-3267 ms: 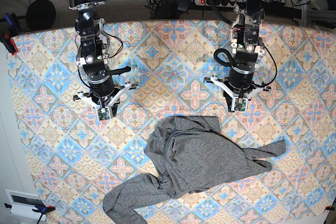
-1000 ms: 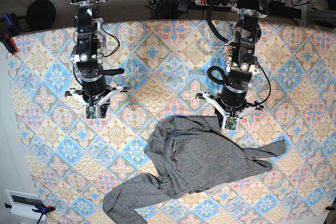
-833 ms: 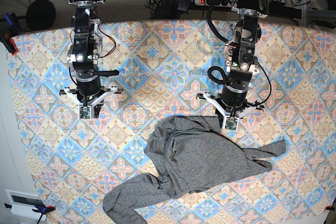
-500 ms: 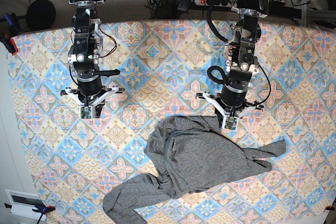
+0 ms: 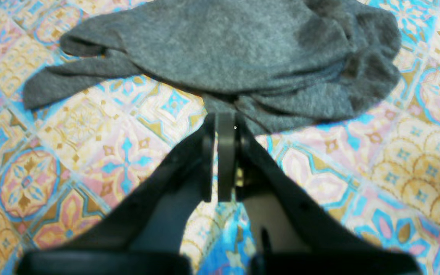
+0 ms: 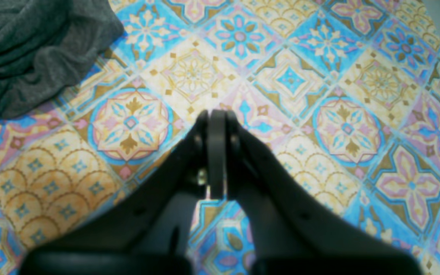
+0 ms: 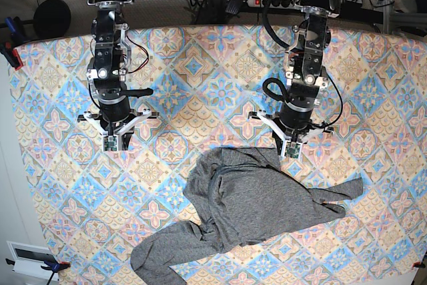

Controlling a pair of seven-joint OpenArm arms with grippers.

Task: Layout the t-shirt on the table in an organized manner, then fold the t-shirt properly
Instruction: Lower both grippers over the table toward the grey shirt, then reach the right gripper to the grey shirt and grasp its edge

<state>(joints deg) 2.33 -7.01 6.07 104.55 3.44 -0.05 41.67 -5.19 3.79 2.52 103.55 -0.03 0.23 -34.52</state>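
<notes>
The dark-grey t-shirt lies crumpled on the near middle of the patterned table, one sleeve trailing to the lower left and one to the right. My left gripper is shut, its tips at the shirt's far edge. In the left wrist view the gripper meets the hem of the t-shirt; no cloth shows between the jaws. My right gripper is shut and empty over bare table, well left of the shirt. In the right wrist view the gripper sits over tiles, with the t-shirt at upper left.
A power strip and cables lie behind the table's far edge. Red clamps grip the left edge. A white box sits off the lower left corner. The table's near edge runs just below the shirt's sleeve.
The left arm came down from the far side to the shirt's far edge, then drew back slightly. The right arm shifted left. The shirt has not moved.
</notes>
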